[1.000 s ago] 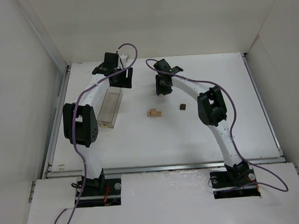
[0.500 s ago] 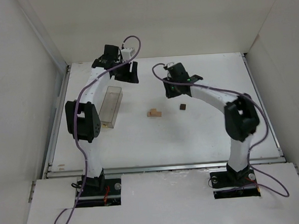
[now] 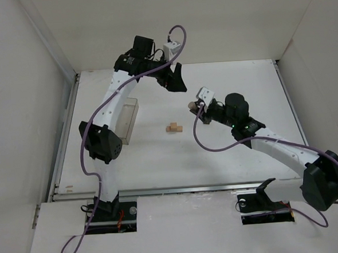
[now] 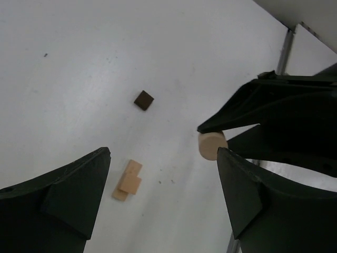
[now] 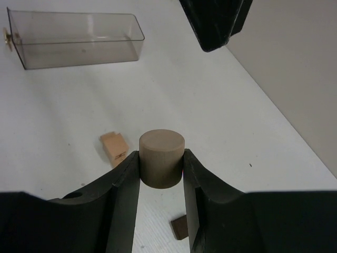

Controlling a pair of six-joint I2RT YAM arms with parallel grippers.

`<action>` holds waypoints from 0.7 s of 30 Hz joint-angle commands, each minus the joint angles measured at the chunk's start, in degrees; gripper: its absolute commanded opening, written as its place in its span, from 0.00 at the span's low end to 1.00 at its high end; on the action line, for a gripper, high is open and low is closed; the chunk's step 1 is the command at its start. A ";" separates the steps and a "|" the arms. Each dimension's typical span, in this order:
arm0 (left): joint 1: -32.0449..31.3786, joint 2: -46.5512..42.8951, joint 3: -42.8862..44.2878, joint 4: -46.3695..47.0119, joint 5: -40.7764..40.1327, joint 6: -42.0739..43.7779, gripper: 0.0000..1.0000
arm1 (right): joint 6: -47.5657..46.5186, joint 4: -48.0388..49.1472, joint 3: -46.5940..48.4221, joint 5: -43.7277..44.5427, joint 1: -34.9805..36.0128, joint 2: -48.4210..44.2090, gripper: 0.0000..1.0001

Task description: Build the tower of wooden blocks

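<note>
My right gripper (image 5: pixel 160 154) is shut on a tan wooden cylinder (image 5: pixel 161 142) and holds it above the table; in the top view the gripper (image 3: pixel 195 107) is just right of centre. A pale tan oblong block (image 3: pixel 173 127) with a smaller tan piece on it lies at the table's middle, also in both wrist views (image 4: pixel 128 180) (image 5: pixel 114 147). The dark brown cube (image 4: pixel 143 100) lies apart from it, below my right fingers (image 5: pixel 180 227); the right arm hides it in the top view. My left gripper (image 3: pixel 176 83) (image 4: pixel 163 155) is open and empty, high above the blocks.
A clear rectangular plastic box (image 3: pixel 125 120) (image 5: pixel 79 37) lies at the left, beside the left arm. White walls enclose the table on three sides. The left gripper's fingers (image 5: pixel 216 21) hang above and beyond the cylinder in the right wrist view.
The left gripper swung right from over the box's far end toward the centre. The right arm dropped its elbow out to the right, its gripper still holding the cylinder.
</note>
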 commanded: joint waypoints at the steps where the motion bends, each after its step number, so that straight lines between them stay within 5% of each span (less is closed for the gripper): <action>1: -1.42 -2.50 0.56 -5.41 6.44 3.48 0.80 | -4.17 7.83 -0.42 -2.97 0.79 -2.11 0.00; 6: -4.68 -3.02 0.56 -13.75 4.87 10.60 0.79 | -3.65 5.64 0.11 -1.74 1.93 -2.64 0.00; 11: -7.58 -3.55 -2.07 -12.80 -3.48 9.12 0.76 | -3.03 5.63 -0.42 -1.21 2.55 -3.87 0.00; 16: -8.64 -3.55 -3.66 -11.57 -0.06 8.50 0.73 | -2.50 5.01 -0.42 0.46 3.08 -3.87 0.00; 21: -8.64 -3.55 -4.28 -10.43 -0.15 7.18 0.58 | -1.90 5.01 -0.42 1.08 3.60 -4.39 0.00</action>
